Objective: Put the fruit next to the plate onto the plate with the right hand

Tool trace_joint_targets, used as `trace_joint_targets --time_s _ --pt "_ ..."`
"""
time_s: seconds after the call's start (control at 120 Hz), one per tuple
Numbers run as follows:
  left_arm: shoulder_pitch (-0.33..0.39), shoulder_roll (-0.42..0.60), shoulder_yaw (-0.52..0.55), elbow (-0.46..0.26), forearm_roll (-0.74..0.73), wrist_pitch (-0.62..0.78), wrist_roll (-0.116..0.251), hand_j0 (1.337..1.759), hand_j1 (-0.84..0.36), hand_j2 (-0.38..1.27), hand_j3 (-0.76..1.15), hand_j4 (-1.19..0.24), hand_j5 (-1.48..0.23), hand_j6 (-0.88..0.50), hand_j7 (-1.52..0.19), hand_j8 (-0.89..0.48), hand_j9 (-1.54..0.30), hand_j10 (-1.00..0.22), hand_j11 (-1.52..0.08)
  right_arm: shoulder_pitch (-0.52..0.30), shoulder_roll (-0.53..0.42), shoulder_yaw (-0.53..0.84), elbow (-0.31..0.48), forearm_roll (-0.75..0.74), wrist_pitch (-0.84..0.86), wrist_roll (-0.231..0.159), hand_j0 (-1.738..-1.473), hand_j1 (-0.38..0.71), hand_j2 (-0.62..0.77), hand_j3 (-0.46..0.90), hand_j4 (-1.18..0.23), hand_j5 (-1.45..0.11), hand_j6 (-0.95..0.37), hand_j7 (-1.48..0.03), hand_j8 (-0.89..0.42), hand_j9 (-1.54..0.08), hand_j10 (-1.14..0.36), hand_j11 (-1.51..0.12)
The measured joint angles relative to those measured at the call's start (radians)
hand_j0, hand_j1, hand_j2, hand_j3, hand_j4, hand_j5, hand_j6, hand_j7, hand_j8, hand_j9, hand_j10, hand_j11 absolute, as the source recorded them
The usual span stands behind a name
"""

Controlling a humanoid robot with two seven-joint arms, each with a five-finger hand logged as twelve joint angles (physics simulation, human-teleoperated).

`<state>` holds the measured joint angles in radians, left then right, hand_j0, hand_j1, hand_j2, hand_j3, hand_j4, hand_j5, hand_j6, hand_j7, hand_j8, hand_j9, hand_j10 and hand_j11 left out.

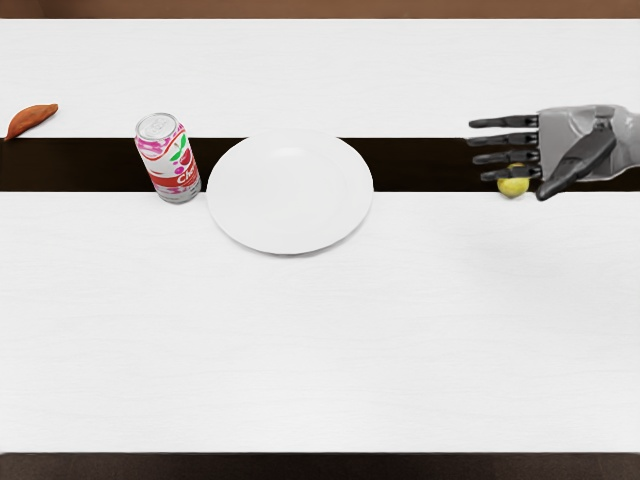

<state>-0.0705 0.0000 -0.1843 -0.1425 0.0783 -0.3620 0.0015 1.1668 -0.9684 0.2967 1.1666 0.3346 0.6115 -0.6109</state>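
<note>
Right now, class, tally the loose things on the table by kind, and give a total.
Plates: 1, the white plate
Cans: 1, the soda can
Fruit: 1, the yellow-green fruit, partly hidden under the right robot hand
Other: 1, the orange-brown item at far left
Total: 4

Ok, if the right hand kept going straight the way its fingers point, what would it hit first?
The right hand points left toward the white plate; its near rim would probably come first, though height is unclear and it may pass over.
</note>
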Motion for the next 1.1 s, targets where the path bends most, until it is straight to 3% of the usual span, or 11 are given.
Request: trace_joint_targets --time_s 0.258,0.633,0.858,1.1 --pt "-0.001 0.0 0.001 0.0 0.0 0.0 0.0 1.658 0.33 0.0 0.0 -0.02 -0.03 -0.02 -0.03 -0.02 -0.03 -0.02 -0.03 0.012 0.018 0.008 -0.005 -0.046 0.0 0.0 -1.658 -0.35 0.0 0.0 0.0 0.0 0.0 0.0 0.0 0.0 0.0 0.0" --pt "-0.028 0.0 0.002 0.0 -0.001 0.0 0.0 1.658 0.33 0.0 0.0 -0.02 -0.03 -0.02 -0.03 -0.02 -0.03 -0.02 -0.03 0.176 0.212 0.007 -0.153 -0.635 -0.013 0.0 -1.658 -0.35 0.0 0.0 0.0 0.0 0.0 0.0 0.0 0.0 0.0 0.0" --pt "-0.026 0.0 0.002 0.0 -0.001 0.0 0.0 1.658 0.33 0.0 0.0 -0.02 -0.03 -0.02 -0.03 -0.02 -0.03 -0.02 -0.03 0.186 0.289 -0.043 -0.18 -0.904 -0.215 0.0 -1.658 -0.35 0.0 0.0 0.0 0.0 0.0 0.0 0.0 0.0 0.0 0.0" --pt "-0.023 0.0 0.001 0.001 0.0 0.0 0.0 1.658 0.33 0.0 0.0 -0.02 -0.03 -0.02 -0.03 -0.02 -0.03 -0.02 -0.03 0.142 0.327 -0.104 -0.139 -1.089 -0.406 0.0 -1.658 -0.35 0.0 0.0 0.0 0.0 0.0 0.0 0.0 0.0 0.0 0.0"
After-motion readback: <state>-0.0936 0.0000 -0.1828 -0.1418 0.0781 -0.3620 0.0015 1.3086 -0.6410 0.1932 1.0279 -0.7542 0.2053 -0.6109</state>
